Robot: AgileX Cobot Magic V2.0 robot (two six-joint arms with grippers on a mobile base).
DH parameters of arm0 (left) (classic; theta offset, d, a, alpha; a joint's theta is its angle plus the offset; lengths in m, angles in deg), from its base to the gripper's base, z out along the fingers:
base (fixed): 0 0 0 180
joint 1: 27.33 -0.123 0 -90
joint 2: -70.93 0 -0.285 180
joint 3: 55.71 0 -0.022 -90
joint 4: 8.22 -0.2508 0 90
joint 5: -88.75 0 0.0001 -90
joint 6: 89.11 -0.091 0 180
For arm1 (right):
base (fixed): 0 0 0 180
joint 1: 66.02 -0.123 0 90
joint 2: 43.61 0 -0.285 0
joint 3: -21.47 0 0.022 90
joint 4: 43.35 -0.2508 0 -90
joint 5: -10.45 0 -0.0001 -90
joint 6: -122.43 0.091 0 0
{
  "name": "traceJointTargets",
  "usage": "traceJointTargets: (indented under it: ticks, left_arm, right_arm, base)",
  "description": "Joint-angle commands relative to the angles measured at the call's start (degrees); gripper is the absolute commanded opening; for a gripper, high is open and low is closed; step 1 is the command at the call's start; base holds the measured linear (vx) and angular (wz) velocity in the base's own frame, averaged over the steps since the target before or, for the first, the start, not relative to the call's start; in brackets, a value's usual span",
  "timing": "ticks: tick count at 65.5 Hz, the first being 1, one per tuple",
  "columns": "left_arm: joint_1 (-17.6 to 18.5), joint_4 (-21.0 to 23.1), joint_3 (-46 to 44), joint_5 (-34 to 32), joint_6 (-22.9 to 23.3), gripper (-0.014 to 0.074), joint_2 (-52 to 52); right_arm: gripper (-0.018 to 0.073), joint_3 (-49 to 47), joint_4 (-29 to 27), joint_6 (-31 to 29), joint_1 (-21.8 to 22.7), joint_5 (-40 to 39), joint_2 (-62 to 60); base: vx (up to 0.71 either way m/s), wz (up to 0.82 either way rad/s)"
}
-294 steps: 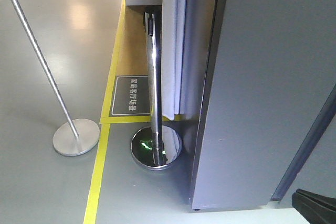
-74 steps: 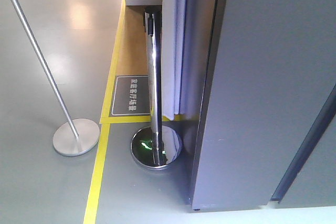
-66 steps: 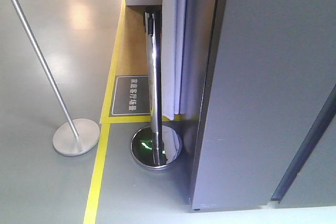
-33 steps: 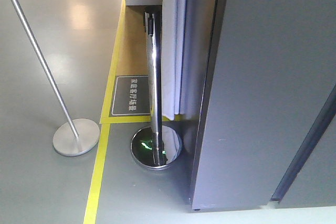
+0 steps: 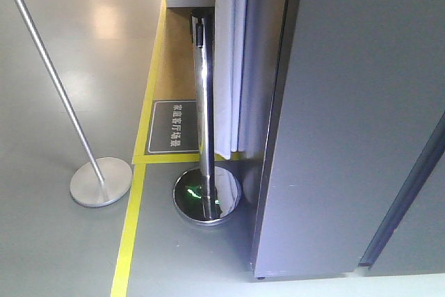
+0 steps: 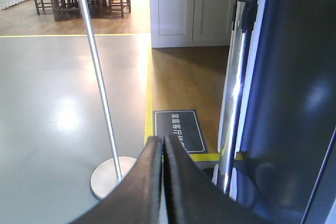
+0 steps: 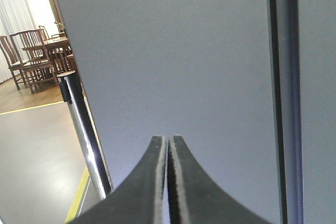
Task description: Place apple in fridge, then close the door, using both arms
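Observation:
The grey door [image 5: 348,137] of the fridge fills the right of the front view, with none of the white interior showing. A dark seam [image 5: 403,193] divides it from a second grey panel. The same grey front [image 7: 184,51] fills the right wrist view, just beyond my right gripper [image 7: 168,137], which is shut on nothing. My left gripper [image 6: 163,139] is shut and empty. It hangs over the floor to the left of the fridge's dark side [image 6: 294,103]. The apple is out of view.
A chrome stanchion post [image 5: 204,116] on a round mirrored base [image 5: 206,195] stands close to the fridge's left side. A second, leaning post has a grey disc base [image 5: 101,181]. Yellow floor tape [image 5: 128,234], a dark floor sign [image 5: 175,126] and a white panel [image 5: 229,60] lie behind.
A black gripper part seen 4.5 s ago at the front view's bottom right corner has left that view. Nothing in the front view has moved in the last second.

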Motion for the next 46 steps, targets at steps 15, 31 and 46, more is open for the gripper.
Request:
traceJointTargets:
  ticks: [15, 31, 46]
  left_arm:
    - [0.0, -0.5, 0.9, -3.6, 0.2, -0.0008, 0.9]
    - [0.0, -0.5, 0.9, -3.6, 0.2, -0.0008, 0.9]
    - [0.0, -0.5, 0.9, -3.6, 0.2, -0.0008, 0.9]
  right_arm:
    - [-0.0002, 0.5, 0.5, -0.4, 0.1, -4.3, -0.2]
    - [-0.0002, 0.5, 0.5, -0.4, 0.1, -4.3, -0.2]
    - [-0.0002, 0.5, 0.5, -0.4, 0.1, -4.3, -0.2]
  base:
    - [0.0, 0.0]
    - [0.0, 0.0]
    - [0.0, 0.0]
